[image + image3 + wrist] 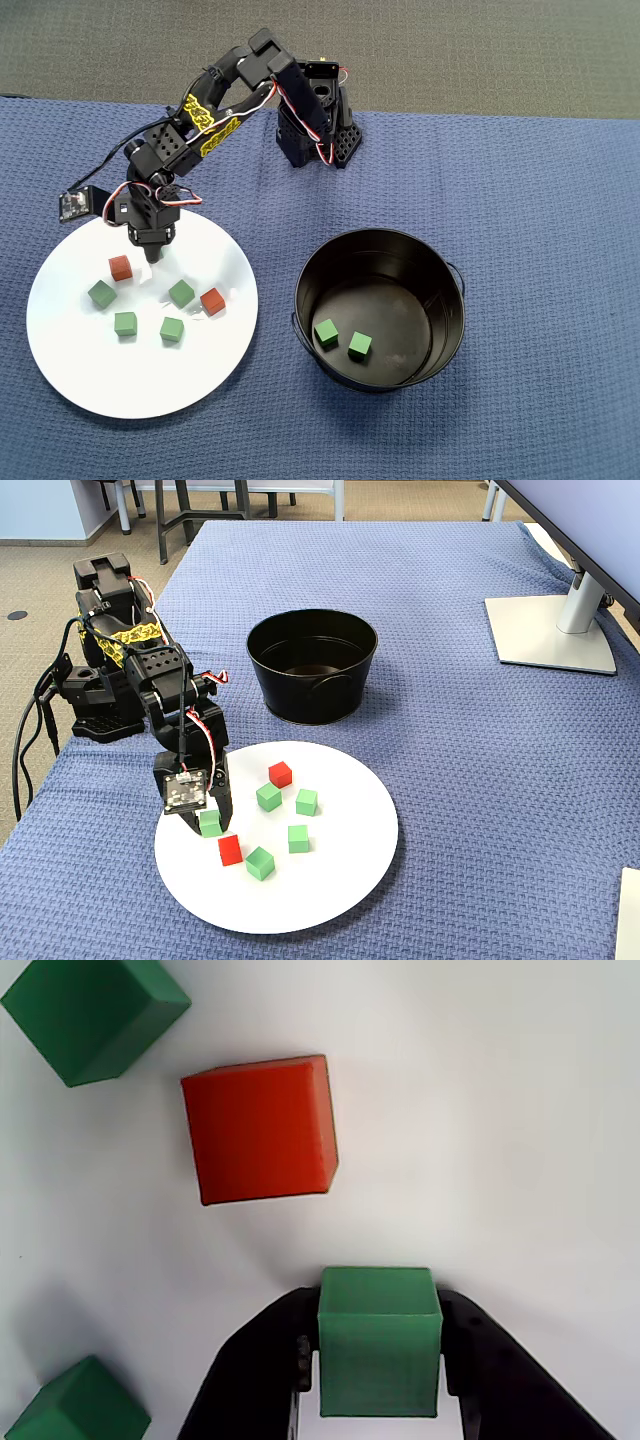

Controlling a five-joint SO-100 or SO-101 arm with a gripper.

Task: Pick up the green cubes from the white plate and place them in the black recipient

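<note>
White plate (70, 360) occupies the lower left of the overhead frame, lying on a blue woven cloth (540, 200). The gripper (380, 1360) stands over the plate's upper left edge, its two black fingers (255, 1380) pressed against opposite sides of one green cube (380, 1345) — seen at bottom centre of the wrist view and left of centre in the fixed view. Whether that cube is lifted or rests on the plate cannot be told. Four more green cubes (125, 323) lie loose across the plate's middle in the overhead view, with two red cubes (120, 267) among them. Right of centre in that frame stands the black recipient (445, 290), just beside the plate — two green cubes in the bucket (326, 333) rest on its floor, close together.
</note>
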